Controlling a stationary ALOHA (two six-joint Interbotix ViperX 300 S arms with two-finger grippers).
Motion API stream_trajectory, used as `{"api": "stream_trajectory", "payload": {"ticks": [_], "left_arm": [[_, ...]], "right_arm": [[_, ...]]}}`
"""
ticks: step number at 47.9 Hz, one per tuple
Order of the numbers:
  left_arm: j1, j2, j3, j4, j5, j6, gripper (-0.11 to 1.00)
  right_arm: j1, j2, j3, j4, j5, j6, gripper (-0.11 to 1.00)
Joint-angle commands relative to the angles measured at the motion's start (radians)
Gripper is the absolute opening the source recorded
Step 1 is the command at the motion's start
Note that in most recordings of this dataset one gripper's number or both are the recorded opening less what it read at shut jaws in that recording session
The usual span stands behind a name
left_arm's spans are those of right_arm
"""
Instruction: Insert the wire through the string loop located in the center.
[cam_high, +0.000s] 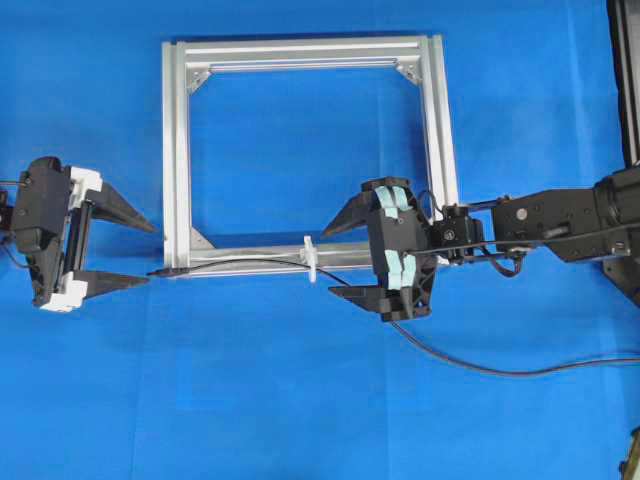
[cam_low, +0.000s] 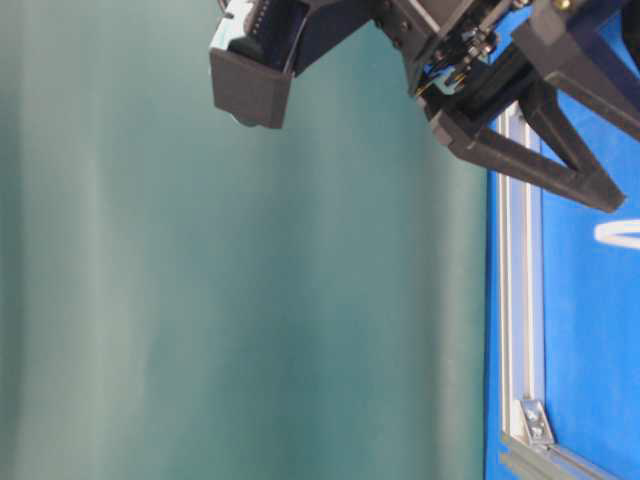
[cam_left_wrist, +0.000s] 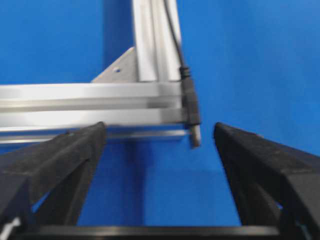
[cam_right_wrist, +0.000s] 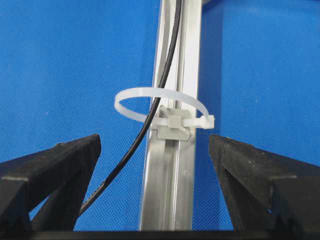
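Observation:
The black wire (cam_high: 250, 262) runs along the front bar of the silver frame (cam_high: 178, 150) and passes through the white string loop (cam_high: 311, 258). Its plug tip (cam_high: 162, 270) lies at the frame's front left corner. In the right wrist view the wire (cam_right_wrist: 150, 122) goes through the loop (cam_right_wrist: 160, 100). In the left wrist view the plug tip (cam_left_wrist: 192, 120) lies between my open fingers, nearer the right one. My left gripper (cam_high: 142, 255) is open and empty just left of the tip. My right gripper (cam_high: 340, 260) is open and empty, straddling the bar right of the loop.
The wire trails off to the right across the blue mat (cam_high: 520, 372). The frame has silver corner brackets (cam_high: 203, 240). The table-level view shows the frame's bar (cam_low: 518, 300) and a gripper finger (cam_low: 540, 165) above it.

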Motion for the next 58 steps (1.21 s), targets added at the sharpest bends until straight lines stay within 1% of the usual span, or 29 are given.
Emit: {"api": "stream_trajectory", "payload": {"ticks": [1, 12, 19, 24, 40, 51, 58], "left_arm": [[0.006, -0.006, -0.012, -0.002, 0.002, -0.006, 0.91], [0.006, -0.011, -0.023, -0.002, 0.002, -0.006, 0.92], [0.008, -0.044, -0.032, -0.002, 0.014, 0.002, 0.92], [0.008, -0.084, -0.040, -0.002, 0.043, 0.006, 0.92], [0.041, -0.238, -0.067, -0.002, 0.195, 0.005, 0.92], [0.055, -0.307, -0.071, -0.002, 0.230, 0.005, 0.92], [0.060, -0.319, -0.067, -0.002, 0.244, 0.005, 0.92]], "right_arm": [[0.003, -0.034, -0.005, 0.000, -0.003, 0.002, 0.95], [0.005, -0.037, -0.003, 0.000, 0.000, 0.002, 0.95], [0.008, -0.081, -0.003, 0.000, 0.051, 0.002, 0.95], [0.008, -0.123, -0.005, 0.000, 0.086, 0.002, 0.95], [0.008, -0.247, -0.003, -0.002, 0.153, 0.000, 0.95], [0.008, -0.298, -0.003, -0.002, 0.198, 0.002, 0.95], [0.008, -0.302, -0.002, -0.003, 0.201, 0.000, 0.95]]}}
